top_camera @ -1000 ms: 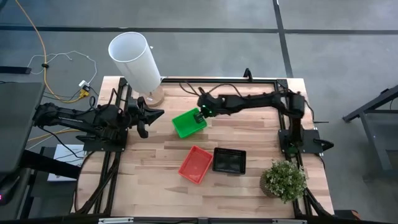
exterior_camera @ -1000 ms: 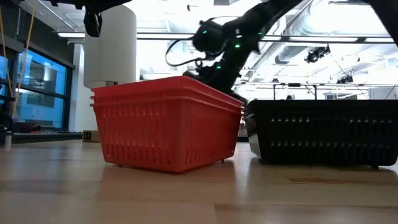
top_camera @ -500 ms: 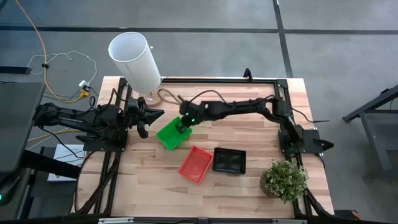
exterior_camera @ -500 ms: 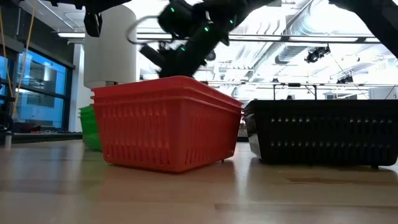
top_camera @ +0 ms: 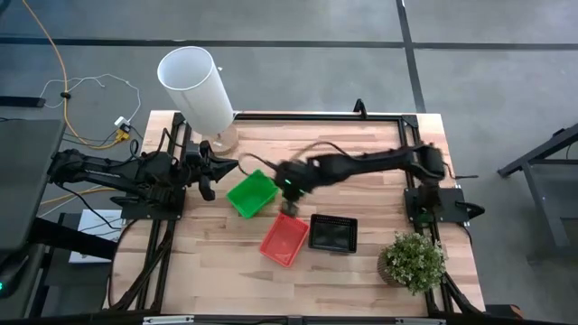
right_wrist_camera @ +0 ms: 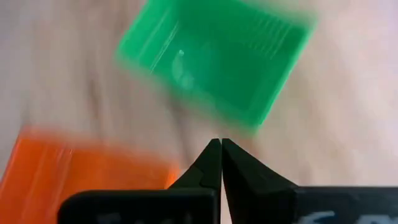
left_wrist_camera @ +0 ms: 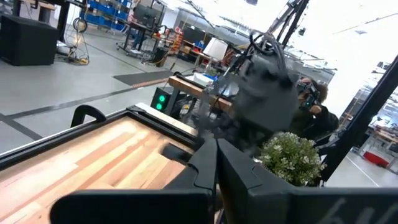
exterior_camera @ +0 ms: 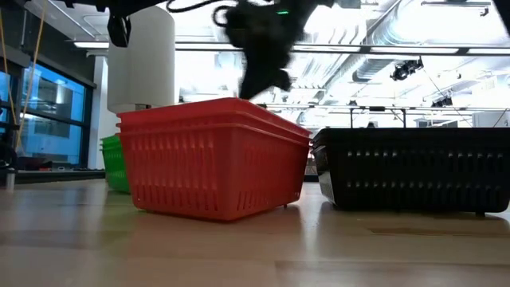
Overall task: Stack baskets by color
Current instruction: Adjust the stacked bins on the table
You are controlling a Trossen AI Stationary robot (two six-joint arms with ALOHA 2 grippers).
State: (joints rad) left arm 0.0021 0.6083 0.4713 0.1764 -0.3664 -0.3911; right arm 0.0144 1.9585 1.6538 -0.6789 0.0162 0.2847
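Observation:
A green basket point(top_camera: 251, 194) sits flat on the table left of centre; in the low view it point(exterior_camera: 115, 163) peeks out behind the red ones. Nested red baskets point(top_camera: 284, 238) and a black basket point(top_camera: 333, 233) stand side by side nearer the front. My right gripper point(top_camera: 289, 191) hovers shut and blurred above the table between the green and red baskets; its wrist view shows the shut fingertips point(right_wrist_camera: 219, 147) short of the green basket point(right_wrist_camera: 214, 59). My left gripper point(top_camera: 209, 171) waits shut at the table's left, held level.
A tall white cylinder point(top_camera: 197, 86) stands at the far left corner and a potted plant point(top_camera: 413, 260) at the near right. Black frame rails run along the table's edges. Bare wood lies along the near edge and far centre.
My right gripper, shut throughout, slid the green basket toward the table's left and near side, turning it a little. It then rose and swung back toward the right, leaving the basket resting where it stopped. The red and black baskets kept still.

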